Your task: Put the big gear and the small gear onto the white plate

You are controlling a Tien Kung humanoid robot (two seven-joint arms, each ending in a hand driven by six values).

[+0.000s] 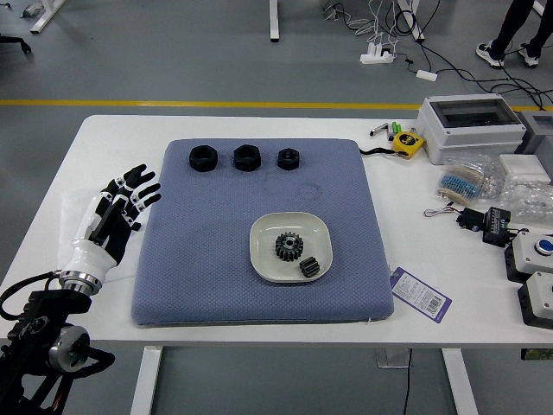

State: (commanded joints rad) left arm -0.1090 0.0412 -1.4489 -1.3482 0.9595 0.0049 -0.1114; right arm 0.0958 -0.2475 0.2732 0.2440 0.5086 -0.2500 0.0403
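Big gear (289, 246) and small gear (310, 267): seated on white plate (314, 231), frame centre. Left hand (117, 212): fingers apart, frame left, probably for clearance.

Blue mat (216, 251), textured cloth (matt, too)

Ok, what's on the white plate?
The big gear and the small gear lie on the white plate. Whatever part of its surface they cover can't be seen.
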